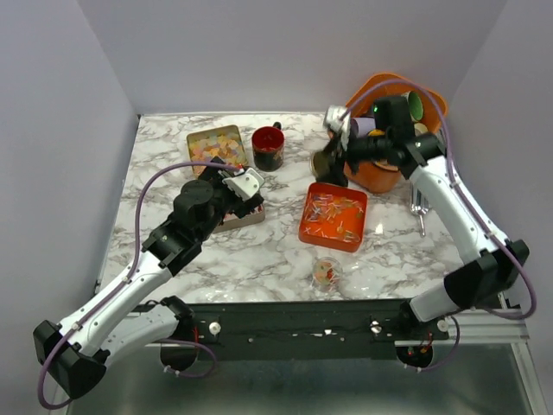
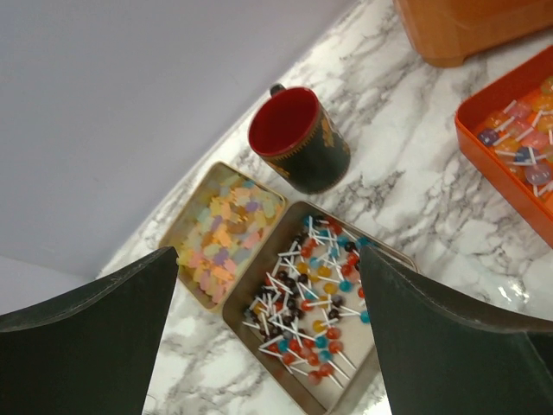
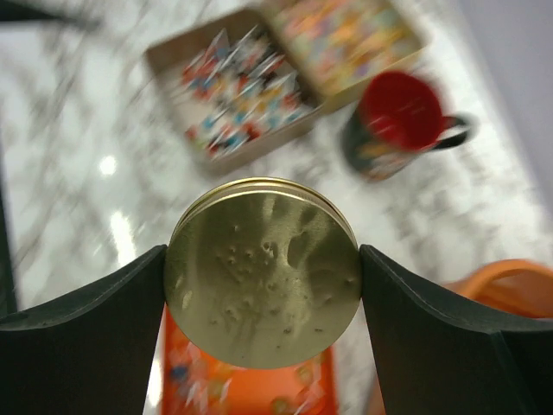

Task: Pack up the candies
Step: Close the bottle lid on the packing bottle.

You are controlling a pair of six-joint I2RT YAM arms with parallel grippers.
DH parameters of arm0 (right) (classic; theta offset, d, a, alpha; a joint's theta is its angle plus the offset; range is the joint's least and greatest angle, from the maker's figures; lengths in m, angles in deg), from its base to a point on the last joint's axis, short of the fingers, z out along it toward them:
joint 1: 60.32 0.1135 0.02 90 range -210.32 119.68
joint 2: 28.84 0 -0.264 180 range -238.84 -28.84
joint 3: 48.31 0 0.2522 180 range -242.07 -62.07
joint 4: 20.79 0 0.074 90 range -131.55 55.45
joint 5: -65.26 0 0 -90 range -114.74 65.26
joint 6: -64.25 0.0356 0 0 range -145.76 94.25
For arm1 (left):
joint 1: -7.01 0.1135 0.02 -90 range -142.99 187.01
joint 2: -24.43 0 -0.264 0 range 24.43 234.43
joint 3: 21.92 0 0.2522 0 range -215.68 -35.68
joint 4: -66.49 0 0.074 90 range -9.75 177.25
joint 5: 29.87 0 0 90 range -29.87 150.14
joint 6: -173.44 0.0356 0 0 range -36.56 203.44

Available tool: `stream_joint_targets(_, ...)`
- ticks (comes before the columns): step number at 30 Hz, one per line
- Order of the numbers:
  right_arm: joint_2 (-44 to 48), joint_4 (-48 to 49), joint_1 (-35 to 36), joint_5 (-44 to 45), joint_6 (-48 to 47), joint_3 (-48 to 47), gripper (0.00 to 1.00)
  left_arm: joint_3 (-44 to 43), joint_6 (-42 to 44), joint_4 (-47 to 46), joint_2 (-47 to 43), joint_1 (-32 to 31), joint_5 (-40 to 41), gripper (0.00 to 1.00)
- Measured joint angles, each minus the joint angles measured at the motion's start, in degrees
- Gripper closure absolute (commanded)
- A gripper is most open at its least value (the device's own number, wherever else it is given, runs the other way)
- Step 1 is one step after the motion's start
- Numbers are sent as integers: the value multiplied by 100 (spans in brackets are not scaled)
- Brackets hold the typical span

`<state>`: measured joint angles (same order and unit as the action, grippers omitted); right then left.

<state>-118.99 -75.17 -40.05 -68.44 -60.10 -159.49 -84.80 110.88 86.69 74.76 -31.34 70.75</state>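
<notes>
Gold round lid (image 3: 262, 272) fills my right wrist view, right gripper (image 3: 262, 259) clamped on it edge to edge across its widest part; could be a whole shallow tin, can't tell. Stiff thin metal, smooth with small dimples, probably light but slippery at the rim, so I judge a pinch across the diameter is the right hold, kept level. Left gripper (image 2: 266, 277) spread wide, holding nothing, hovering over the rectangular tin (image 2: 232, 318) of lollipops (image 2: 302, 316)

Candies all sit in containers on the marble table (image 1: 259, 255):
- lollipops in that tin
- pastel squares (image 2: 226, 232) in a second tin (image 2: 190, 199) right beside it on the far side
- more lollipops (image 1: 335, 214) in the orange tray (image 1: 328, 245) mid-table
- a few reddish ones in a small clear pack (image 1: 327, 273) near the front edge, detail too small to read

Everything looks tiny, light and loose. Wrappers look slick, lollipop sticks thin and crossed over each other, so single picks look fiddly; I'd take hold by a container wall or rim instead

Red-lined mug (image 2: 298, 138) just behind the tins, looks empty. Orange basket (image 1: 380, 177) far right holds mugs, rest of its contents unclear
</notes>
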Motion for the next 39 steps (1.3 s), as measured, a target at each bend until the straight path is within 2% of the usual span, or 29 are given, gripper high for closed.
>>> stream_joint_targets(5, 1226, -852, 894, 256, -1005, 2260, 20, 404, -505, -94, -2, 15, -35, 1)
stream_joint_targets(12, 1886, -1038, 1943, 874, -1574, 4186, 20, 872, -721, -424, -398, 234, -44, 1)
stream_joint_targets(20, 1987, -754, 2420, 1429, -2164, 4826, 20, 1047, -741, -616, -647, 378, -70, 1)
stream_joint_targets(39, 1613, -278, 2726, 1770, -2315, 4881, 18, 1217, -868, -684, -723, 717, -101, 1)
